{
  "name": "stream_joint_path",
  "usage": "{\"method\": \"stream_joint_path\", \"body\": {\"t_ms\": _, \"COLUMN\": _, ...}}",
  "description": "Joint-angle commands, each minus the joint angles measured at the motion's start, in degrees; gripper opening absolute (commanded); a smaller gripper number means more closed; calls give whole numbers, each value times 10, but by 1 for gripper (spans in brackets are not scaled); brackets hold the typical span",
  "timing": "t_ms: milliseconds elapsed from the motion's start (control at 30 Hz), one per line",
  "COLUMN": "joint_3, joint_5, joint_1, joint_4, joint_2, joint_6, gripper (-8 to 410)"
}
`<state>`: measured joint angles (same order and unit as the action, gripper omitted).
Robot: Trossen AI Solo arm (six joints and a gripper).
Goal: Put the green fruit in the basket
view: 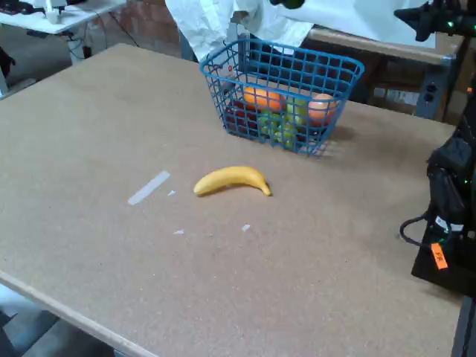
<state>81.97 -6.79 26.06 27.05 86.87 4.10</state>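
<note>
No green fruit shows clearly in the basket (222, 54); a dark shape (287, 3) cut off above the basket may be it, undelivered; banana (232, 180) before the basket; gripper unseen, finger state untellable

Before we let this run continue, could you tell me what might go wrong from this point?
The dark green fruit is hard to pick out: only a dark shape shows at the top edge above the basket, perhaps the fruit. The gripper cannot be made out. The basket already holds an orange fruit, pale green clustered fruit and a peach-coloured one, so a drop could bounce. The banana might be grabbed by mistake.
</note>
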Motion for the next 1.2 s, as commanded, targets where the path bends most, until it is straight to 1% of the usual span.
{"method": "stream_joint_path", "body": {"t_ms": 0, "joint_3": -1, "joint_5": 20, "joint_1": 73, "joint_4": -92, "joint_2": 126, "joint_6": -30, "gripper": 51}}
{"method": "stream_joint_path", "body": {"t_ms": 167, "joint_3": -1, "joint_5": 20, "joint_1": 73, "joint_4": -131, "joint_2": 185, "joint_6": -40, "gripper": 51}}
{"method": "stream_joint_path", "body": {"t_ms": 300, "joint_3": -1, "joint_5": 46, "joint_1": 73, "joint_4": -157, "joint_2": 225, "joint_6": -52, "gripper": 51}}
{"method": "stream_joint_path", "body": {"t_ms": 433, "joint_3": 10, "joint_5": 65, "joint_1": 73, "joint_4": -156, "joint_2": 260, "joint_6": -58, "gripper": 51}}
{"method": "stream_joint_path", "body": {"t_ms": 567, "joint_3": 16, "joint_5": 66, "joint_1": 73, "joint_4": -156, "joint_2": 281, "joint_6": -58, "gripper": 51}}
{"method": "stream_joint_path", "body": {"t_ms": 867, "joint_3": 17, "joint_5": 84, "joint_1": 72, "joint_4": -153, "joint_2": 306, "joint_6": -58, "gripper": 51}}
{"method": "stream_joint_path", "body": {"t_ms": 1000, "joint_3": 17, "joint_5": 90, "joint_1": 72, "joint_4": -150, "joint_2": 307, "joint_6": -70, "gripper": 52}}
{"method": "stream_joint_path", "body": {"t_ms": 1100, "joint_3": 17, "joint_5": 90, "joint_1": 72, "joint_4": -150, "joint_2": 306, "joint_6": -89, "gripper": 63}}
{"method": "stream_joint_path", "body": {"t_ms": 1167, "joint_3": 17, "joint_5": 90, "joint_1": 72, "joint_4": -148, "joint_2": 306, "joint_6": -102, "gripper": 85}}
